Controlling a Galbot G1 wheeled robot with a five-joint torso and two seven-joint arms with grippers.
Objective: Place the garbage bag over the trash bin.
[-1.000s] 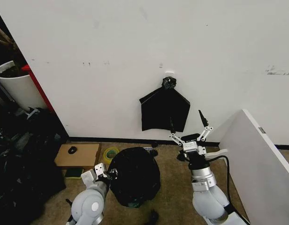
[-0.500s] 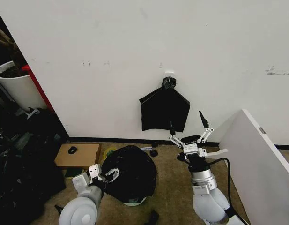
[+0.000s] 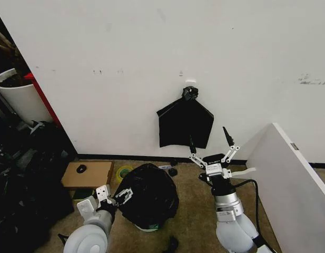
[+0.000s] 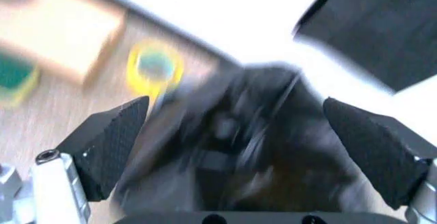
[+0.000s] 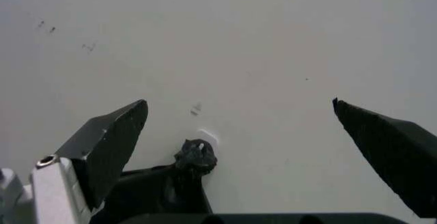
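Draped over the trash bin (image 3: 148, 227), the garbage bag (image 3: 147, 196): a glossy black mound standing on the floor in front of the wall, with only a sliver of the bin's pale base peeping out under the front hem. Just beside the bag on its left flank, the left gripper (image 3: 114, 197), jaws spread wide and clamped on nothing, fingertips aimed across at the plastic; seen from the left wrist, the wrinkled garbage bag (image 4: 259, 132) lying dead ahead between the two dark pads (image 4: 112, 142), close in but ungripped as far as can be told. Well clear of the bag on the opposite side, the right gripper (image 3: 210, 146), raised up level with the flat matte bag (image 3: 185, 124) hanging on the wall, jaws splayed open too and pointing upward at the wall rather than down toward the bin. Nearer arm by a wide margin: the left. Bag's bulk running upright along the bin's own axis, mouth downward, so probably a downward tug on the left flank needed to seat the hem lower. Likely near finished, the bin all but covered.
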